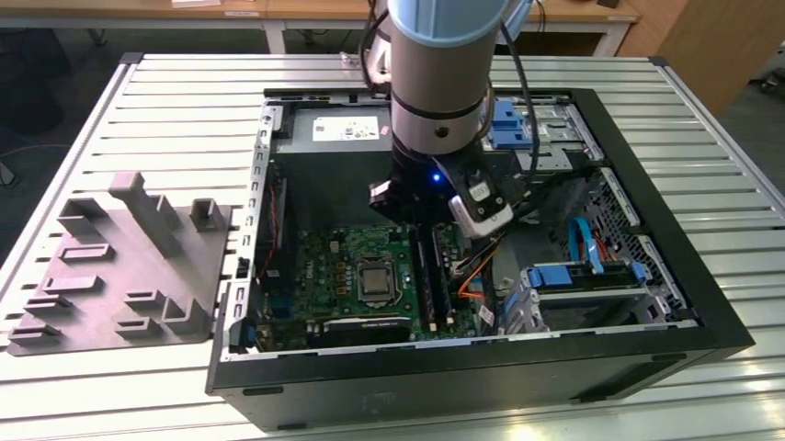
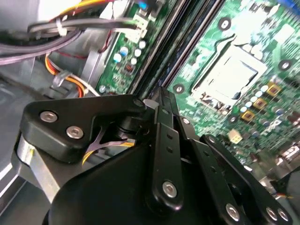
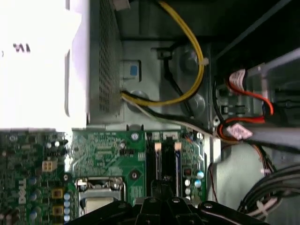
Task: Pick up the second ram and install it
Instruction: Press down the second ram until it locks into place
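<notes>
The second ram [image 1: 436, 276] is a long dark stick standing in the motherboard slots of the open computer case [image 1: 687, 276], beside another dark stick. My gripper [image 1: 427, 226] hangs straight down inside the case, over the far end of those slots. In both wrist views the black fingers [image 2: 161, 136] lie close together, and the gripper [image 3: 161, 190] is shut with its tips at the top edge of the second ram [image 3: 166, 161]. The gripper [image 2: 158, 96] points along the dark slot strips where the second ram [image 2: 180, 47] runs. The contact point itself is hidden.
A purple-grey tray [image 1: 123, 266] with upright blocks lies at the exterior view's left, outside the case. The grey power supply [image 1: 337, 129] sits at the back. The processor socket [image 1: 371, 276] is beside the slots. Blue drive caddies [image 1: 576, 276] and orange cables [image 1: 472, 276] crowd the other side.
</notes>
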Controlling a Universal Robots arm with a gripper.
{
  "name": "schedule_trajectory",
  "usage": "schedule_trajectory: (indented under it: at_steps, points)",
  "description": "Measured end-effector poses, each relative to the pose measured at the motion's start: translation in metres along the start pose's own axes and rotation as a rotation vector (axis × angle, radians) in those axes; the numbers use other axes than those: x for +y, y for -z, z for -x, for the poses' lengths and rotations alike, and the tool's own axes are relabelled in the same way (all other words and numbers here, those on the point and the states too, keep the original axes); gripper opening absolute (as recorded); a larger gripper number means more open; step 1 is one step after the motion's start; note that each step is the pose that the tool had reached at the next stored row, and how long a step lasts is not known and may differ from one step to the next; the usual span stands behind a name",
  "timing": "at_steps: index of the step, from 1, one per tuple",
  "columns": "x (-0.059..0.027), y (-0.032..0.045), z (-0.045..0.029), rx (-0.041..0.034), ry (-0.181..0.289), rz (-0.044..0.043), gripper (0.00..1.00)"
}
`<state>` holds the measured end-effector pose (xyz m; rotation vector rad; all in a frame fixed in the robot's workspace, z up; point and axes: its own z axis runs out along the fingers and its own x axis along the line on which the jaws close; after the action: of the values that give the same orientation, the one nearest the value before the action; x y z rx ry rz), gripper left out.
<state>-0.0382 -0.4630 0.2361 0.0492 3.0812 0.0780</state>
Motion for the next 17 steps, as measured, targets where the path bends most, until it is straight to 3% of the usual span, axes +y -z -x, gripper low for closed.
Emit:
schedule_trajectory:
  at_steps: [13,17]
  points:
    - [-0.0391,0.0015,0.0013,0.0005,-0.004,-0.0007,0.10]
    - [-0.0422,0.0015,0.0014,0.0016,-0.006,-0.0131,0.10]
